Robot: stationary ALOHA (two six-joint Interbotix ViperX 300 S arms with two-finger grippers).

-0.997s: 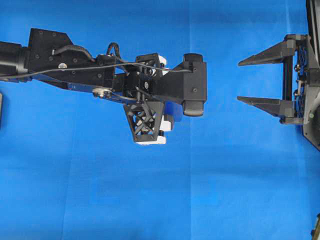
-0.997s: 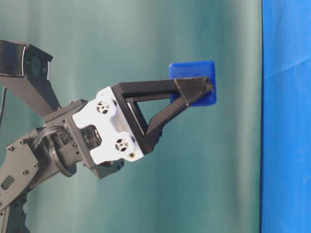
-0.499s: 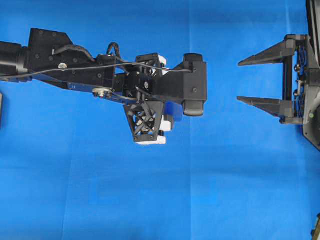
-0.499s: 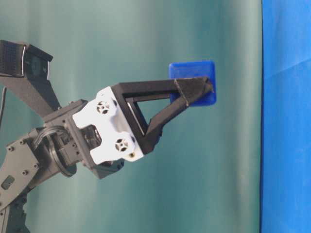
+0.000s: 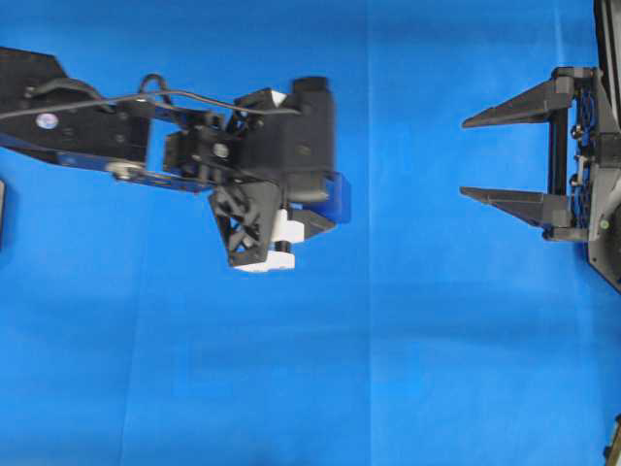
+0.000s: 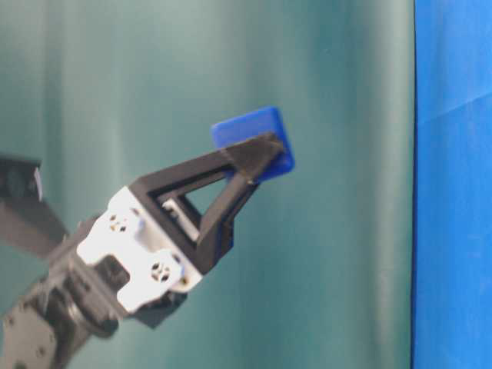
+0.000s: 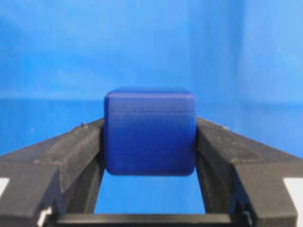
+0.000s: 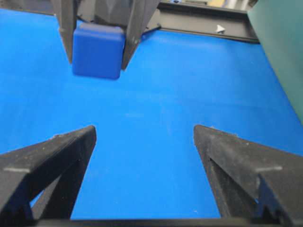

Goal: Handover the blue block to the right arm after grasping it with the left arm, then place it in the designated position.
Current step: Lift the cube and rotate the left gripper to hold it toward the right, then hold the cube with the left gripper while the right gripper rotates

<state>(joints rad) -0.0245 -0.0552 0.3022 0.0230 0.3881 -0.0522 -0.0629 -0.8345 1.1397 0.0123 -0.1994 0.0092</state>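
1. Where the left gripper [image 7: 149,142] closes, its two black fingers [image 7: 75,146] press flat against opposite sides of the blue block [image 7: 149,131], so the jaws stand partly closed with the cube clamped between their tips.
2. The block sits at the very ends of the fingers and juts out past them; in the table-level view it [image 6: 254,138] is clear of any surface, carried in the air, with the gripper [image 6: 257,157] tilted downward.
3. Behind the fingers sits the white bracket [image 6: 127,250], and behind that the black body of the left arm [image 5: 87,126] with its cables, reaching in from the left edge of the overhead view.
4. In the overhead view only a sliver of the block [image 5: 337,199] shows beside the wrist camera housing [image 5: 296,136].
5. The right gripper [image 5: 471,158] stands well apart, at the right side of the overhead view, its two pointed fingers [image 5: 514,105] spread wide with nothing between them.
6. From the right wrist view, those spread fingers [image 8: 52,161] frame bare blue cloth [image 8: 156,123], and the block [image 8: 98,51] hangs ahead, up and to the left.
7. The cloth [image 5: 388,369] covers the table beneath both arms.
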